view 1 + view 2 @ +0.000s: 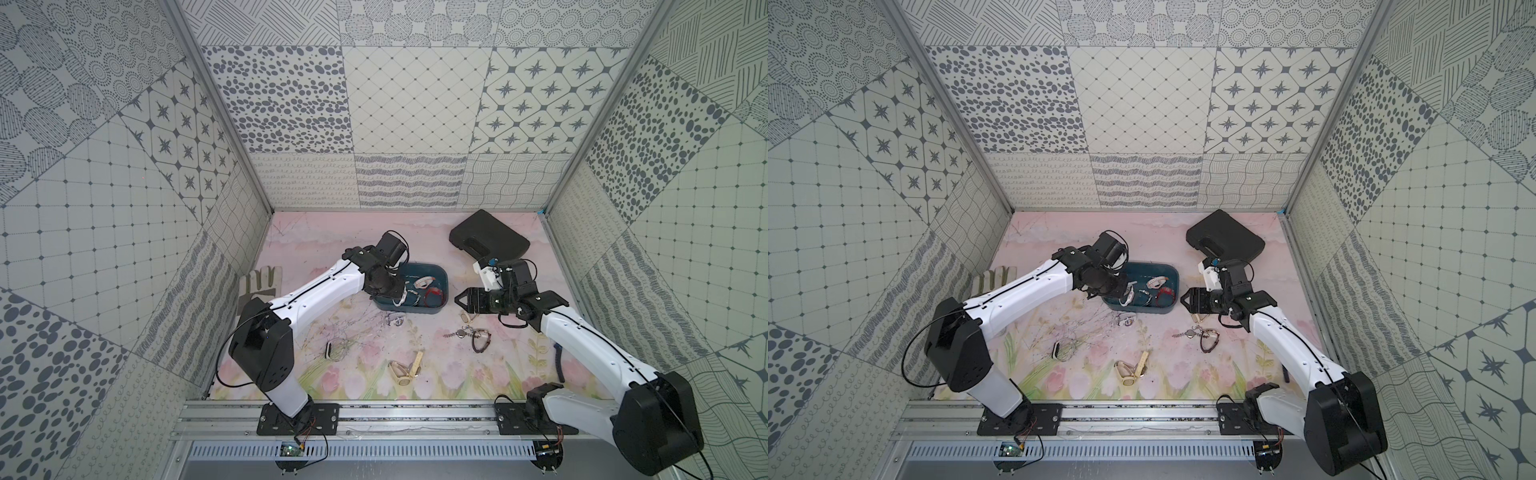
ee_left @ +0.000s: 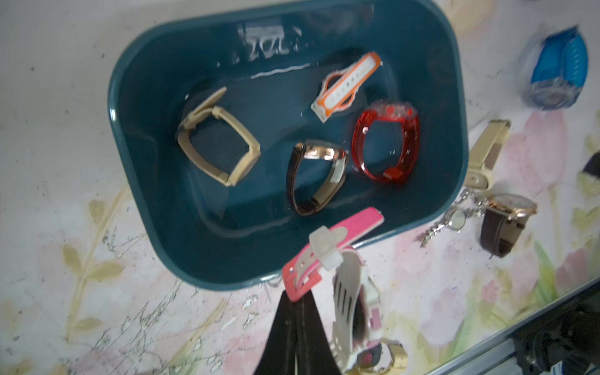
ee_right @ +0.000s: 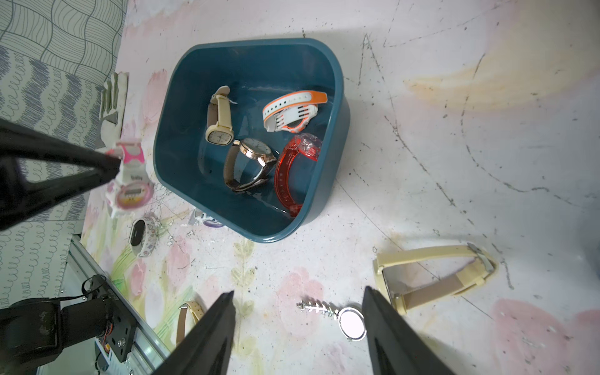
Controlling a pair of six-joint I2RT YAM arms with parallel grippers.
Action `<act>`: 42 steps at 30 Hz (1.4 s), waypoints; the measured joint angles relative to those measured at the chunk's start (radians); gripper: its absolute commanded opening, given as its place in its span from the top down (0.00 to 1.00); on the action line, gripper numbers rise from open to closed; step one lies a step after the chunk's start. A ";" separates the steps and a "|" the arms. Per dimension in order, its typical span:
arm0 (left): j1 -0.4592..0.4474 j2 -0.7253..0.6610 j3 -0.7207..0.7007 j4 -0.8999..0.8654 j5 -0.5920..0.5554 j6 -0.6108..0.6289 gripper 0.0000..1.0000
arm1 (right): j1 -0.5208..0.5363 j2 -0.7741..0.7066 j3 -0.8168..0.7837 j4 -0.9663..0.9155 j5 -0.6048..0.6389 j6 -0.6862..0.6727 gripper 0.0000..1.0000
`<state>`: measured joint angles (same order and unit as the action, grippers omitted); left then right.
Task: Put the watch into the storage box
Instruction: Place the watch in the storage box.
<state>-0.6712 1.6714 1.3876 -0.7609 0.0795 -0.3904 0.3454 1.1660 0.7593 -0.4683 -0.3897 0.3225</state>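
Floral mat (image 1: 449, 365); left hand (image 2: 297, 302) clenched on pink-white watch (image 3: 130, 188) reading "baby", by storage box (image 3: 337, 97); right hand (image 3: 298, 290) spread.

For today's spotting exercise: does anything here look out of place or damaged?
A pale work glove lies by the left wall, with no part in the sorting. The scratch-like lines on the floral mat around the storage box look like part of its print.
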 measured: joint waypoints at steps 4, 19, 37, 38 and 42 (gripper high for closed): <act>0.047 0.090 0.071 0.058 0.063 -0.011 1.00 | 0.039 0.004 0.002 -0.007 0.009 -0.004 0.33; 0.111 0.402 0.301 0.122 0.103 -0.019 1.00 | 0.126 0.038 0.019 -0.014 0.061 -0.013 0.32; 0.117 0.479 0.286 0.122 0.084 0.008 1.00 | 0.126 0.038 0.019 -0.031 0.086 -0.021 0.32; 0.117 0.481 0.287 0.122 0.082 0.009 1.00 | 0.126 0.038 0.020 -0.031 0.086 -0.021 0.32; 0.117 0.496 0.286 0.122 0.068 0.016 0.81 | 0.128 0.038 0.031 -0.037 0.087 -0.020 0.32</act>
<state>-0.5537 2.1677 1.6733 -0.6384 0.1471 -0.3740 0.4732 1.2041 0.7898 -0.5053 -0.3027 0.3023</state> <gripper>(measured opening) 0.072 0.679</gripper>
